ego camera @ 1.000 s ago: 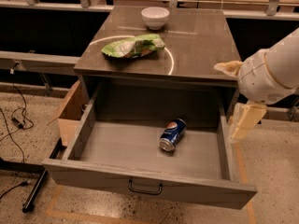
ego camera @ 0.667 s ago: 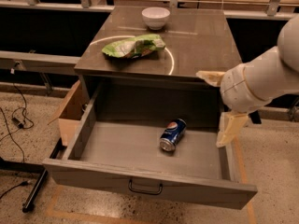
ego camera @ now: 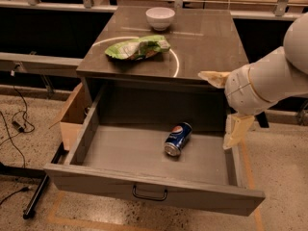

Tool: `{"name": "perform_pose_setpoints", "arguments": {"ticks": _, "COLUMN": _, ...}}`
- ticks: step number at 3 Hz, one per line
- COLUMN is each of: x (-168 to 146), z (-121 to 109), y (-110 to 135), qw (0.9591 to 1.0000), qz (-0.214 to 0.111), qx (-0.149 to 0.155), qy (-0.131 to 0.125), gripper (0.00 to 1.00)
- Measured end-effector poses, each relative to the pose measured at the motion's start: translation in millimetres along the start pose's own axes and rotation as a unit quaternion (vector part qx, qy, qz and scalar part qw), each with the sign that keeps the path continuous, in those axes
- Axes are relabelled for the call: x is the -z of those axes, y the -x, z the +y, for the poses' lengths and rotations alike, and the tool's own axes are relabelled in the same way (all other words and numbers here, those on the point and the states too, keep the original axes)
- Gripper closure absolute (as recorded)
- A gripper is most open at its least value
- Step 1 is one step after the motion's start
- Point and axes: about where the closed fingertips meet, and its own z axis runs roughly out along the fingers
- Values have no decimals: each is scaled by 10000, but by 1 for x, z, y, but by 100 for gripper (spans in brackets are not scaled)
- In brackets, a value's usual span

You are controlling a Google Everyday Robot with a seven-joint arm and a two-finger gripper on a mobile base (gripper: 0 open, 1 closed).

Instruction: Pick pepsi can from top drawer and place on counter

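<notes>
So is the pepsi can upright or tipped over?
The pepsi can lies on its side in the top drawer, silver end forward; gripper open beside it.

We see the top drawer standing open, with the pepsi can lying on its side on the drawer floor, one silver end toward 7 o'clock. Our tool hangs at the can's 2 o'clock, near the drawer's right wall, fingers spread wide. On the desk a white bowl sits at 12 o'clock and a green bag toward 9.
</notes>
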Motion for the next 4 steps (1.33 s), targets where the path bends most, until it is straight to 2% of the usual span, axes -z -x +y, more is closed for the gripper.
{"name": "perform_pose_setpoints", "arguments": {"ticks": 1, "x": -19, "z": -1, "y": -6, "qw": 9991, "qz": 328, "qx": 260, "qy": -40, "gripper": 0}}
{"name": "perform_pose_setpoints", "arguments": {"ticks": 2, "x": -56, "z": -1, "y": -18, "qw": 9947, "qz": 740, "qx": 715, "qy": -28, "gripper": 0}}
{"name": "perform_pose_setpoints", "arguments": {"ticks": 3, "x": -93, "z": 3, "y": -30, "qw": 9894, "qz": 1048, "qx": 996, "qy": 101, "gripper": 0}}
{"name": "perform_pose_setpoints", "arguments": {"ticks": 4, "x": -125, "z": 1, "y": -41, "qw": 9856, "qz": 1095, "qx": 1266, "qy": 249, "gripper": 0}}
